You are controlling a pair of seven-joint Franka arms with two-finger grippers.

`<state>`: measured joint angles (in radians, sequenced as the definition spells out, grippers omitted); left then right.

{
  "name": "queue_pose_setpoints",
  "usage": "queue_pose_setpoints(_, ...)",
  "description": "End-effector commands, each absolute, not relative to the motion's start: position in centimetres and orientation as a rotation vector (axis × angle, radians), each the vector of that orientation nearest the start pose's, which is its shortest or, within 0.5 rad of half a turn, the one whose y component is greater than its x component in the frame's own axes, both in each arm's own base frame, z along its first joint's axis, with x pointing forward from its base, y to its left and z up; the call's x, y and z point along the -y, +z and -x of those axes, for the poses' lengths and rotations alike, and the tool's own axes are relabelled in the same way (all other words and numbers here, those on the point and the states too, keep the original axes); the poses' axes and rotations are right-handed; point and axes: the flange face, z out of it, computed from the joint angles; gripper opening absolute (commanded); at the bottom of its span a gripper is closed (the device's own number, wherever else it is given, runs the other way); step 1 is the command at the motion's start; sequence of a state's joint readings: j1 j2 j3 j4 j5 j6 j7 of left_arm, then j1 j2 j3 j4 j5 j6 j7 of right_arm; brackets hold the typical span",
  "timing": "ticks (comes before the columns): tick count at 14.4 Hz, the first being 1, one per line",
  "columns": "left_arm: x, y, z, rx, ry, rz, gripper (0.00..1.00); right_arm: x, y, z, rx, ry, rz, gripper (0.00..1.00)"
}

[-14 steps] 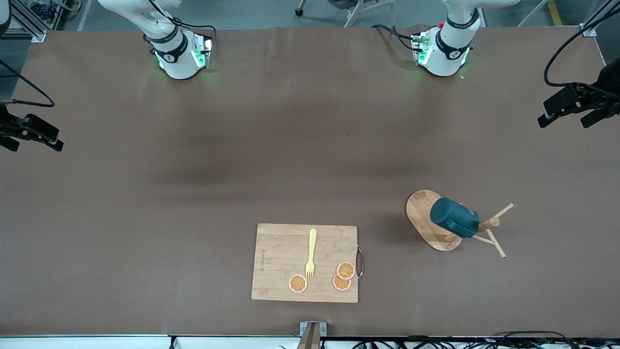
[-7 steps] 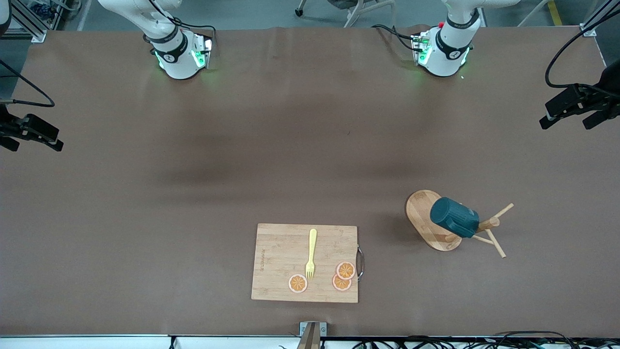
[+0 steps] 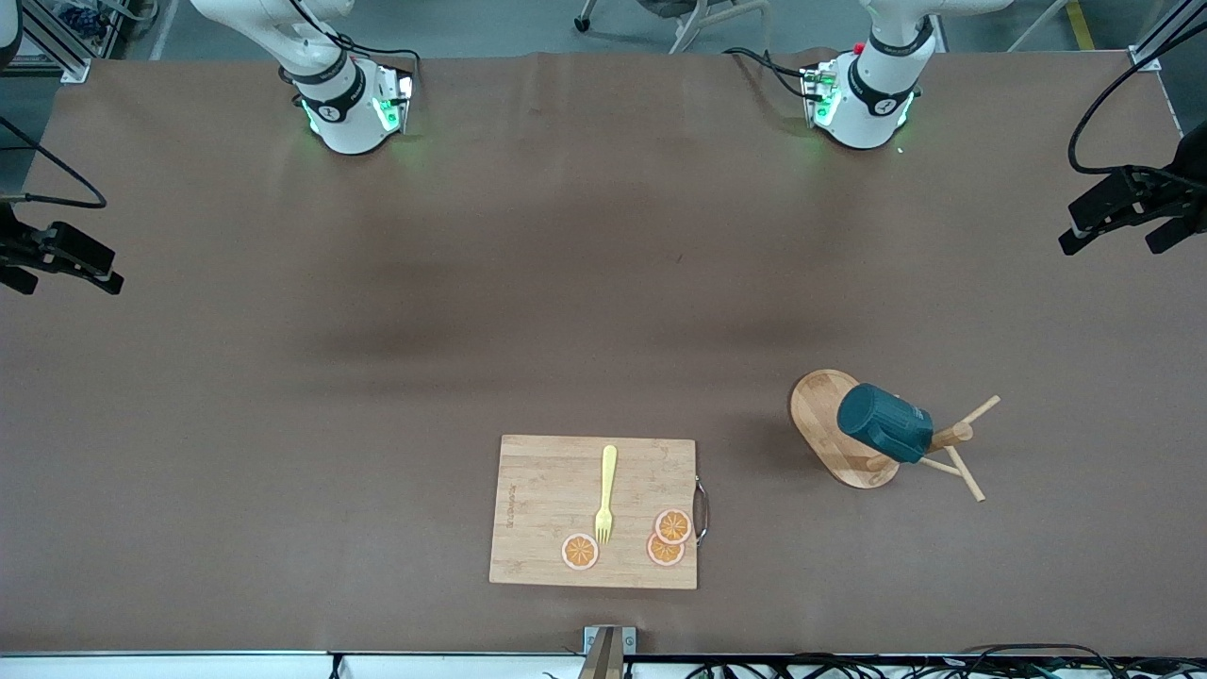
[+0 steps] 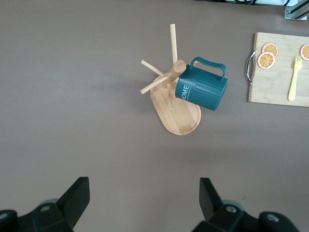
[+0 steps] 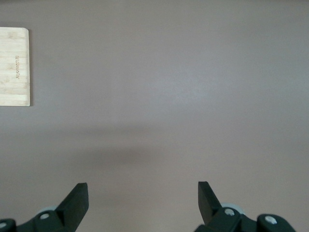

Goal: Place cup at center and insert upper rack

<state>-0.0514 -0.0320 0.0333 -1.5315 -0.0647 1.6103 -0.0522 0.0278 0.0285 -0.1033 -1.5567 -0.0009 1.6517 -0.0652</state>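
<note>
Presently, the cup point(image 3: 884, 422) hangs tilted on the upper rack point(image 3: 842, 429), toward the left arm's end of the tabletop point(image 3: 377, 377). Beside it, slightly nearer the front camera, a cutting board point(image 3: 552, 490) carries a yellow fork point(image 3: 605, 495) and orange slices point(image 3: 669, 536). Left end effector point(image 4: 142, 203) and right end effector point(image 5: 142, 203) hover over bare tabletop, fingers spread wide, holding nothing.
</note>
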Motion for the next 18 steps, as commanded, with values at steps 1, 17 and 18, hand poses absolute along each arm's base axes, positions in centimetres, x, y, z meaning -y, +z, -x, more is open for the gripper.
queue_pose_setpoints(1,1.54,66.97,-54.48,0.023,-0.198,3.182,1.0,4.19,62.67,-56.39,-0.022,-0.111,3.142,1.0)
queue_pose_setpoints(17,2.36,67.15,-54.62,-0.003,-0.227,3.169,1.0,4.15,62.65,-56.38,-0.016,-0.108,3.156,1.0)
queue_pose_setpoints(18,2.36,67.17,-54.64,-0.003,-0.229,3.169,1.0,4.24,62.65,-56.37,-0.019,-0.108,3.156,1.0)
